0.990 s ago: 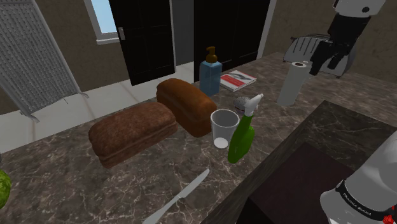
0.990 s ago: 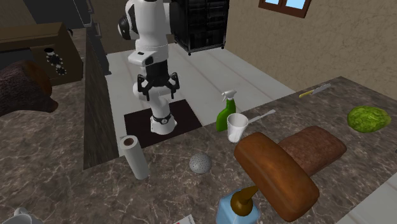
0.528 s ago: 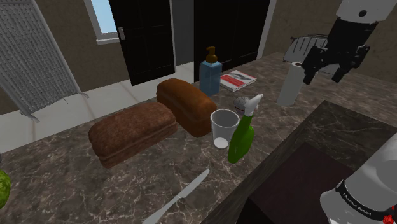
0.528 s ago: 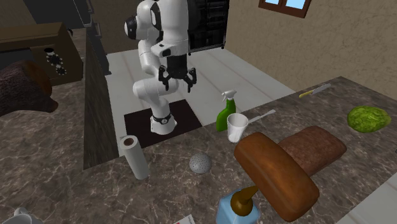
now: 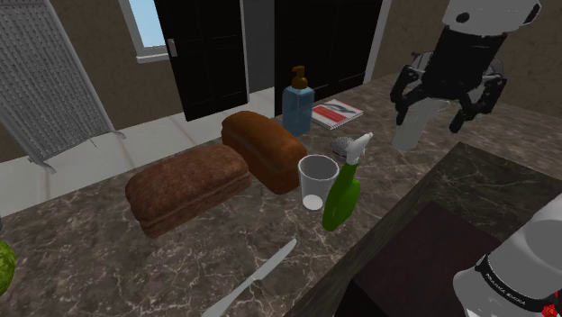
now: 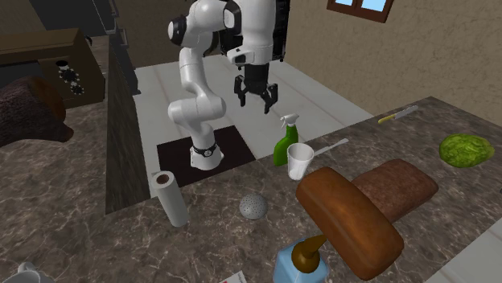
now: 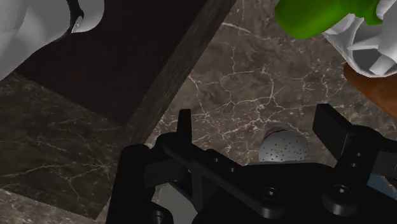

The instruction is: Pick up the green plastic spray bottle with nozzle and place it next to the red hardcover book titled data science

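The green spray bottle with a white nozzle stands upright near the counter's edge, beside a clear cup. The red book lies flat further back, by a blue soap dispenser. My gripper hangs open and empty in the air, above the counter and off to the shoulder view's right of the bottle. From the second exterior view the gripper is above and slightly left of the bottle. In the wrist view the bottle lies beyond the open fingers.
Two brown bread loaves lie to the shoulder view's left of the cup. A paper towel roll stands behind the gripper. A grey perforated ball sits between roll and bottle. A knife lies near the front edge, a lettuce farther off.
The arm has swung from over its stand toward the bottle, carrying the open gripper across and lower. No object on the counter has moved.
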